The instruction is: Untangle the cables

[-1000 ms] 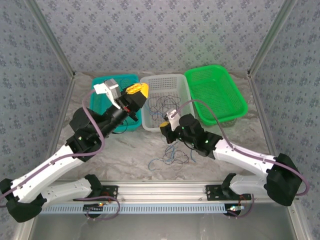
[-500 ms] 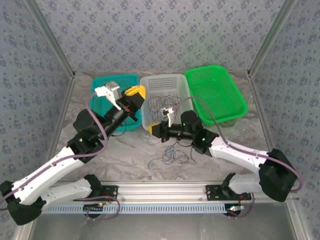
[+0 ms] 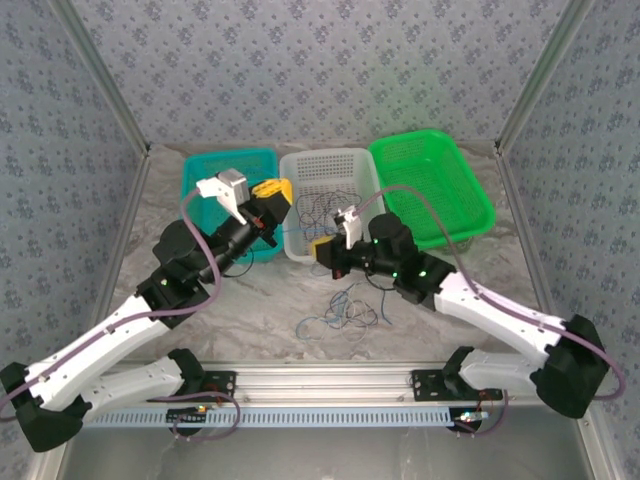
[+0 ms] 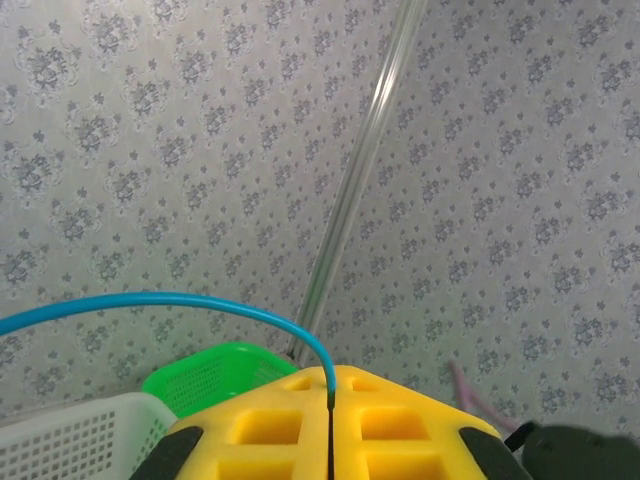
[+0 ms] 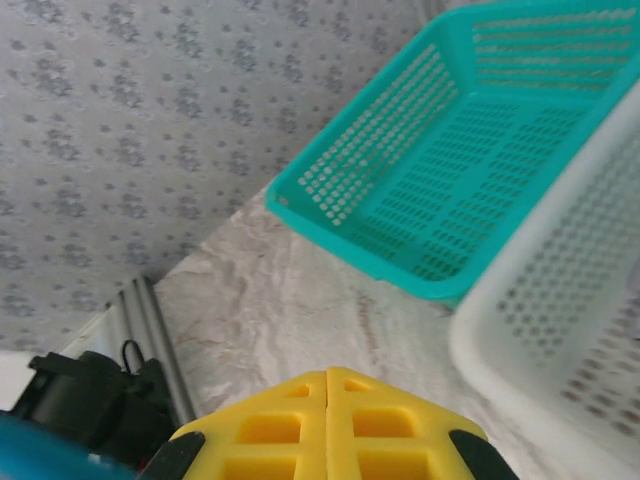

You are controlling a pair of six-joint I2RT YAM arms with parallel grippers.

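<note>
A: What moved in the last second?
B: Near end first. The loose cable tangle (image 3: 338,315) on the bench (image 3: 250,300) at 6 o'clock has barely changed. The right fingers (image 5: 270,430), closed, swung toward 9 o'clock, then lifted back to the white basket's (image 3: 330,154) near corner. Can't tell if they pinch a strand.
A: Left?
B: The left fingers (image 4: 400,430) are closed on a blue cable (image 4: 180,297) and nearly static. They sit at 11 o'clock from the right ones, over the white/teal basket (image 5: 420,170) edge. More cables (image 3: 318,208) lie in the white basket.
A: Meaning?
B: My read: the blue strand is being drawn out, and the tangle isn't separated yet.
</note>
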